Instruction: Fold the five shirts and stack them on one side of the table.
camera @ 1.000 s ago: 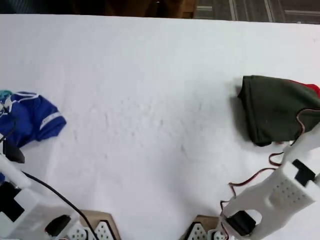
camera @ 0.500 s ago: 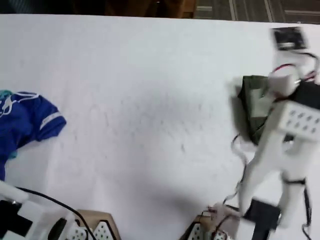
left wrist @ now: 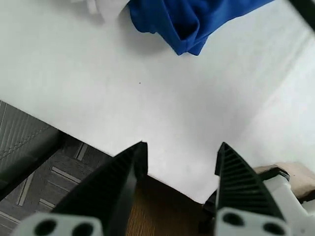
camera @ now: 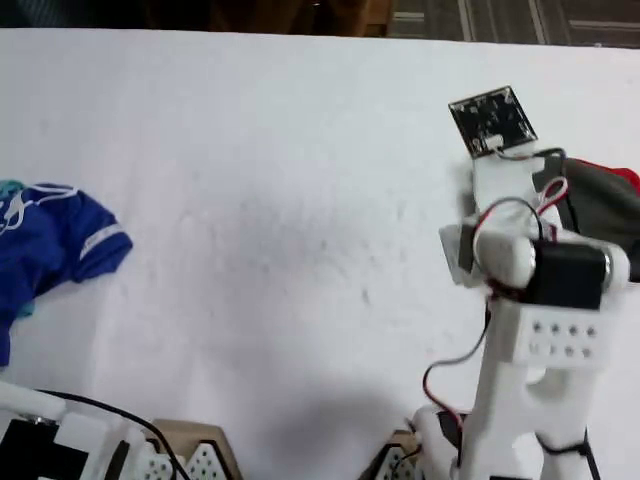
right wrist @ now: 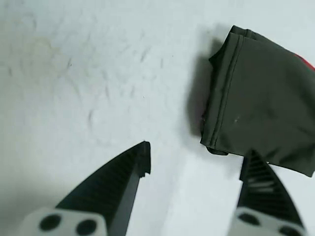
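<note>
A crumpled blue shirt (camera: 55, 245) lies at the table's left edge; in the left wrist view the blue shirt (left wrist: 197, 19) is well ahead of my left gripper (left wrist: 183, 145), which is open and holds nothing. A folded dark green shirt (camera: 605, 210) lies at the right edge on top of something red (camera: 626, 178). My right arm (camera: 540, 330) stands raised over its near side and hides much of it. In the right wrist view my right gripper (right wrist: 197, 150) is open above the bare table, just beside the green shirt (right wrist: 266, 118).
The white table (camera: 300, 150) is bare between the two shirts. My left arm (camera: 40, 440) sits low at the front left corner. The left wrist view shows the table's edge with dark floor (left wrist: 29, 162) beyond it.
My right arm has swung up from the front right corner and now stands over the green shirt's near side. My left arm has drawn back toward the front left corner.
</note>
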